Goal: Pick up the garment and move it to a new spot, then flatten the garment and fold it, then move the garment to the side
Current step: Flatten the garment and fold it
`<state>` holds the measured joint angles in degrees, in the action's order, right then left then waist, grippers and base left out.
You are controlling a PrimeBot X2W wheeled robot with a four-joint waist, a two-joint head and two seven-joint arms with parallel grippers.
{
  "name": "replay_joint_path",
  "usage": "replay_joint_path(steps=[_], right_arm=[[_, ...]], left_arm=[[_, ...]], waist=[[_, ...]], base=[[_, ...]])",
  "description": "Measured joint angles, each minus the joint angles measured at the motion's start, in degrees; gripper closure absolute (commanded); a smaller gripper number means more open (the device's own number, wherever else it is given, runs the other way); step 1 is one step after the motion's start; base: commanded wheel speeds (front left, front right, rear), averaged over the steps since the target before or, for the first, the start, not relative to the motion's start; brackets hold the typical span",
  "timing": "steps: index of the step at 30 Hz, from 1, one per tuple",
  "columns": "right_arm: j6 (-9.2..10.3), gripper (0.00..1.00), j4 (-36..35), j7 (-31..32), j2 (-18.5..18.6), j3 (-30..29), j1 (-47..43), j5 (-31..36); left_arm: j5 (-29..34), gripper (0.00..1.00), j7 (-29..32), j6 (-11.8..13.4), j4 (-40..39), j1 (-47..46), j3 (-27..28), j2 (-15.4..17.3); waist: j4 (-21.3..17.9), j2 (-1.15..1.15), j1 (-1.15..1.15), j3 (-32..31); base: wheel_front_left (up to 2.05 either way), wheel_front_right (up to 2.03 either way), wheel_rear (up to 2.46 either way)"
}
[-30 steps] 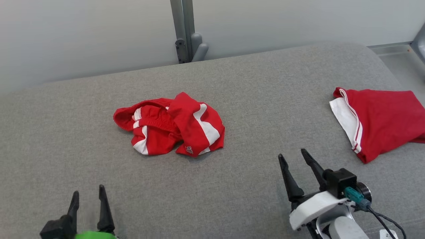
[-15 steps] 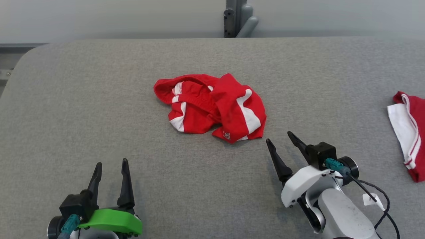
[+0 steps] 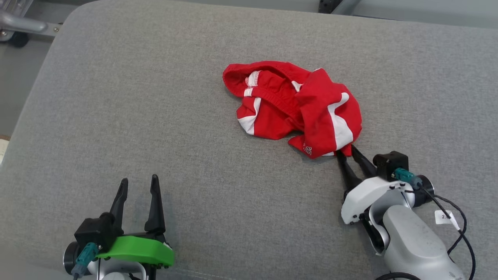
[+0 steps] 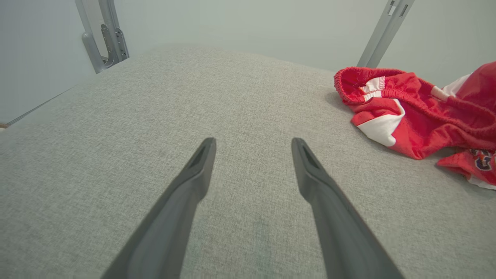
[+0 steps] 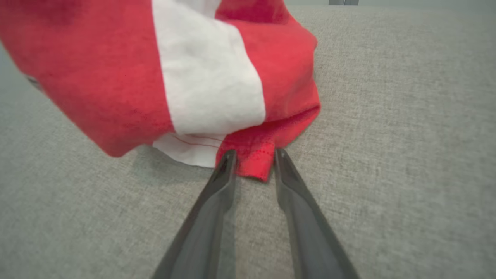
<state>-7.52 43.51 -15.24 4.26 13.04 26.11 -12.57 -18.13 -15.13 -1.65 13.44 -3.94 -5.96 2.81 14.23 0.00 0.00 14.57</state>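
Observation:
The garment (image 3: 295, 105), red shorts with white stripes, lies crumpled on the grey padded surface (image 3: 155, 116), right of centre. My right gripper (image 3: 347, 149) is at its near right corner. In the right wrist view a red fold of hem (image 5: 252, 159) fills the narrow gap between the two fingertips of that gripper (image 5: 252, 153), which is still closing on it. My left gripper (image 3: 139, 181) stands open over bare fabric at the lower left, well apart from the garment (image 4: 407, 112); nothing sits between its fingers (image 4: 254, 141).
The padded surface ends in a rounded corner at the upper left, with a metal frame (image 3: 23, 25) beyond it. A grey post (image 3: 330, 4) stands behind the far edge. The left wrist view shows two metal uprights (image 4: 104, 35) against a pale wall.
The camera has turned and tipped down, shifting the whole picture; the second red garment has left view. My right gripper reached the garment's corner and its fingers are still closing. The left gripper stays open.

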Motion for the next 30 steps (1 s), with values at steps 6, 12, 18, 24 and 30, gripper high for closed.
replay_joint_path(steps=[6, 12, 18, 24, 30], right_arm=[[0.00, 1.00, -0.26, -0.08, 0.38, 0.42, 0.95, -0.12], [-0.02, 1.00, -6.60, 0.11, 2.56, -2.80, -2.36, -1.24], [0.00, 1.00, -18.08, 0.11, 6.61, -6.26, -6.41, -2.14], [-0.01, 1.00, -23.28, 0.11, 10.76, -7.40, -10.32, -4.53], [-0.01, 1.00, -17.93, 0.10, 12.80, -8.24, -13.24, -4.91]], left_arm=[[-0.14, 0.00, 0.00, -0.01, 0.37, -0.10, 0.29, 0.00], [0.01, 0.00, 0.00, -0.27, 0.53, -0.10, 0.54, -0.01], [-0.32, 0.00, 0.00, -0.63, 1.35, 1.62, 0.86, -0.02], [-0.74, 0.00, 0.00, -0.93, 1.91, 2.21, 0.63, -0.01], [-1.09, 0.00, 0.00, -1.23, 2.60, 2.24, -0.74, -0.03]], waist=[[0.70, 0.00, 0.00, 1.64], [-0.47, 0.00, 0.00, 0.54], [-3.31, 0.00, 0.00, -1.73], [-7.19, 0.00, 0.00, -4.42], [-10.43, 0.00, 0.00, -7.34]], base=[[0.00, 0.00, 0.00], [0.00, 0.00, 0.00], [0.00, 0.00, 0.00], [0.00, 0.00, 0.00], [0.00, 0.00, 0.00]])
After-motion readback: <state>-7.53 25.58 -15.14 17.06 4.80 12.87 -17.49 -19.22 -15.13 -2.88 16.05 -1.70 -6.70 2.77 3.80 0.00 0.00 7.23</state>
